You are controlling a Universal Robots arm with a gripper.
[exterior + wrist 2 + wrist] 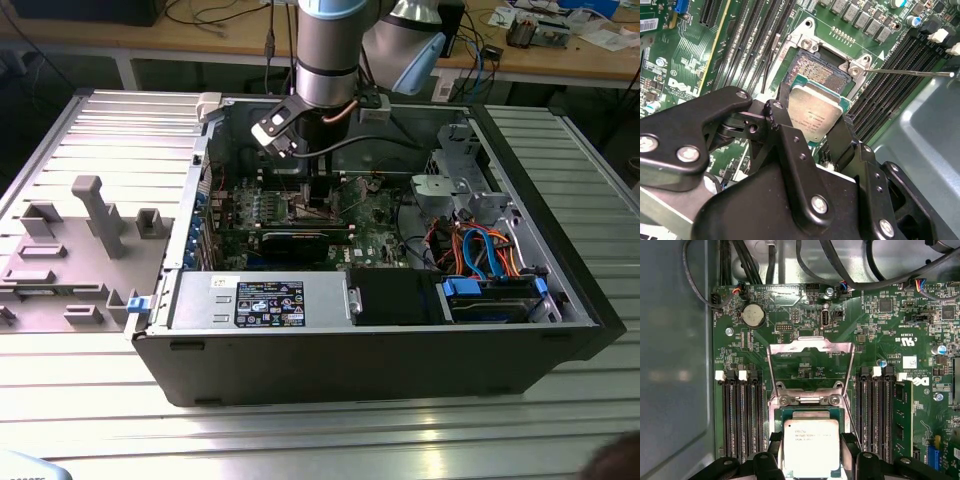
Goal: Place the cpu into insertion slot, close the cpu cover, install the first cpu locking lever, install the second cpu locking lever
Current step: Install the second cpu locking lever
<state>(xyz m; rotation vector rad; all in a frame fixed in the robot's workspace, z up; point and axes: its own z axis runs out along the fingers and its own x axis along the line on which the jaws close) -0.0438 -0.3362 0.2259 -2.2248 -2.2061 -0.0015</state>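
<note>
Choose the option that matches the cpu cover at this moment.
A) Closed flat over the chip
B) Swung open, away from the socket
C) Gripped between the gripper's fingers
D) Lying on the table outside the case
B: in the first wrist view the cpu cover stands swung open off the insertion slot, green board showing through its window, while the gripper holds the cpu over the slot.

One cpu (811, 447), one insertion slot (817, 72), one cpu cover (810, 345), one coin battery (753, 315) — two memory-slot banks (742, 415).
</note>
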